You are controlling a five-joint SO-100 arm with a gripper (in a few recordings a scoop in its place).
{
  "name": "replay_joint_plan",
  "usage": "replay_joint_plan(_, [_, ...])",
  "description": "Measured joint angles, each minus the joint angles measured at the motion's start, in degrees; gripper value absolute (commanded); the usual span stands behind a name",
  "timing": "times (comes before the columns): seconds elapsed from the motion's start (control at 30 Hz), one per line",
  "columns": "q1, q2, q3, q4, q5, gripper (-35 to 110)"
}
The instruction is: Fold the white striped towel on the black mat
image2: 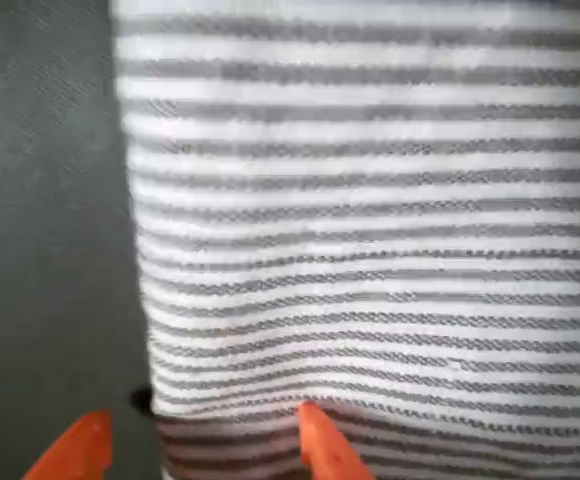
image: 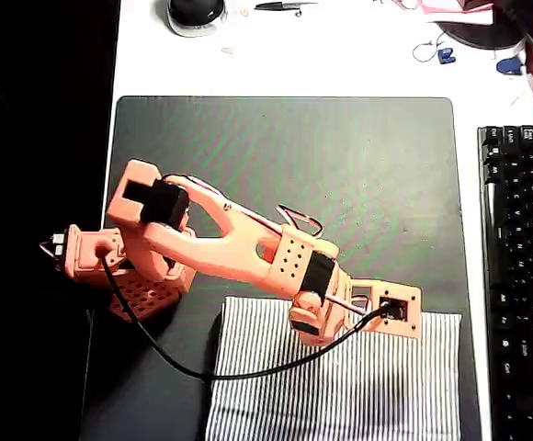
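Gripper (image2: pixel 200 440) is low over the towel (image: pixel 340 386), its 2 orange fingertips (image2: pixel 315 430) spread apart astride the towel's left edge in the wrist view, holding nothing. Towel lies flat along the mat's (image: pixel 340 165) near edge, keyboard (image: pixel 524 276) alongside.

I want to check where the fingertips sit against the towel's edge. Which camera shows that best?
The wrist view: the gripper is open, one tip over the white striped towel, the other over the black mat. In the overhead view the arm covers the fingertips; only the towel's layout shows.
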Motion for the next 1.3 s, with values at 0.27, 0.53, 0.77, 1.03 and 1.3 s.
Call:
replay_joint_plan(0.27, [0.97, -1.41, 1.23, -3.16, -2.29, 0])
replay_joint_plan(0.53, [0.09, 0.00, 0.00, 0.88, 0.00, 0])
replay_joint_plan(0.77, [-10.02, 0.00, -1.76, 2.90, 10.72, 0])
replay_joint_plan(1.03, [-24.87, -3.52, -10.63, 5.27, 21.53, 0])
replay_joint_plan(1.3, [-35.77, -7.38, -16.96, 6.33, 25.58, 0])
